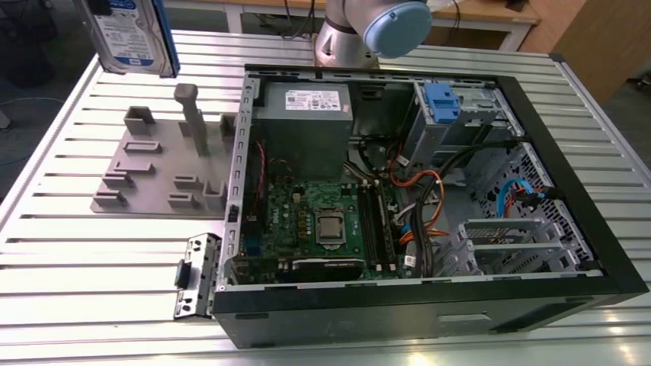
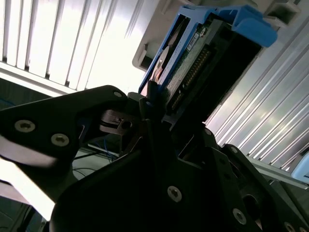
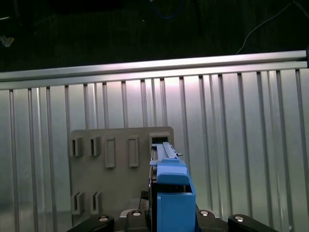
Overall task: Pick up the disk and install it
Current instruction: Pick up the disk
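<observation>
The disk (image 1: 127, 34), a silver drive with a white-and-blue label in a blue bracket, hangs upright in the air at the exterior view's upper left. Below it lies the grey holder plate (image 1: 163, 164) with upright posts and slots. In the second wrist view my gripper (image 2: 154, 104) is shut on the disk (image 2: 203, 53), its dark fingers clamping the lower edge. The first wrist view looks down past the disk's blue bracket (image 3: 171, 193) onto the holder plate (image 3: 120, 164), whose slots stand bare.
An open computer case (image 1: 569, 229) lies on the slatted metal table (image 1: 61, 252), with a grey power supply (image 1: 302, 114), a motherboard (image 1: 315, 221) and a grey drive cage with a blue latch (image 1: 440, 99). The arm's base (image 1: 351, 38) stands behind it. A loose metal bracket (image 1: 198, 274) lies by the case.
</observation>
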Robot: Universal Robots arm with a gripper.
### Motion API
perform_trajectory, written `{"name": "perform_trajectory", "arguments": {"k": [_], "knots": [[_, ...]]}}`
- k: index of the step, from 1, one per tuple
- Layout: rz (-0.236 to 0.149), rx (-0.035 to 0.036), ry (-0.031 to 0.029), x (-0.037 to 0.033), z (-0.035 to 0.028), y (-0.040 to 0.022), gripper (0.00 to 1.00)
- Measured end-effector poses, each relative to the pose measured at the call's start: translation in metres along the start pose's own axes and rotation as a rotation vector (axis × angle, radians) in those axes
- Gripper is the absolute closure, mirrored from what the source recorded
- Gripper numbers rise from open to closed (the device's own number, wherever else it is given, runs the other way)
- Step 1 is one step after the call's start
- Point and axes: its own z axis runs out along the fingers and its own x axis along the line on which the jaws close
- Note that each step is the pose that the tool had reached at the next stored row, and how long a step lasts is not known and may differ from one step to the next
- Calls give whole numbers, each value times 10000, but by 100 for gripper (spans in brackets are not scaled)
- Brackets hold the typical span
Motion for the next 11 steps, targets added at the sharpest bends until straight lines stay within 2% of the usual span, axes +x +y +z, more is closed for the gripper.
{"name": "perform_trajectory", "arguments": {"k": [11], "knots": [[0,0,0,1,-92,1,64]]}}
